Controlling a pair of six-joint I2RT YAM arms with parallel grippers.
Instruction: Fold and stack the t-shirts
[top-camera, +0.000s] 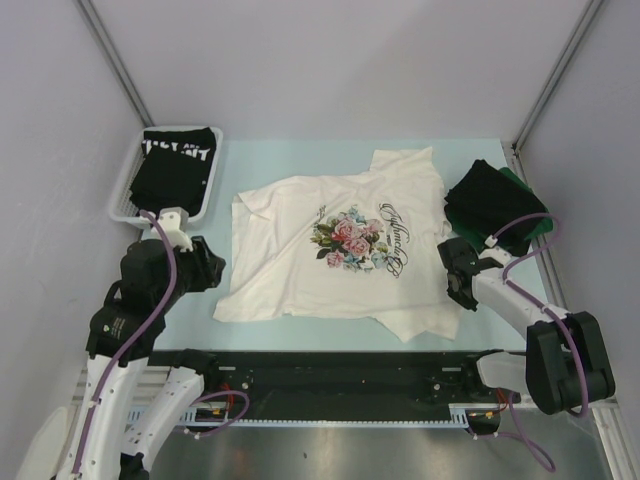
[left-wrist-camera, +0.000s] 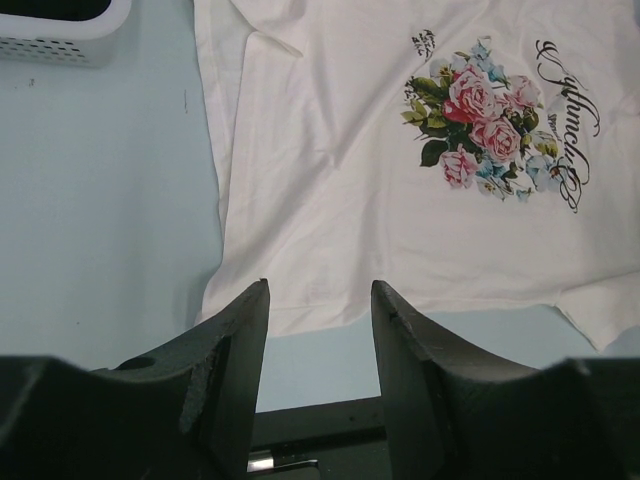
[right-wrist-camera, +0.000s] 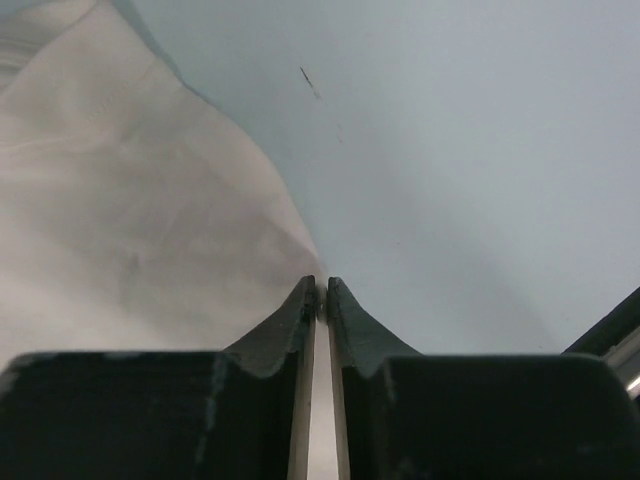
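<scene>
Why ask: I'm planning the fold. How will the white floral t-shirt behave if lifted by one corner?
Likely floppy: the t-shirt lies wrinkled with a folded-over edge, so it would probably drape and sag. Probably light, being thin cloth. Pushed, it may bunch rather than slide whole.

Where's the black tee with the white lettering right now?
Top view: the lettered black tee lies in the white mesh basket at the table's far left, beyond the left gripper, left of the spread floral tee.
</scene>
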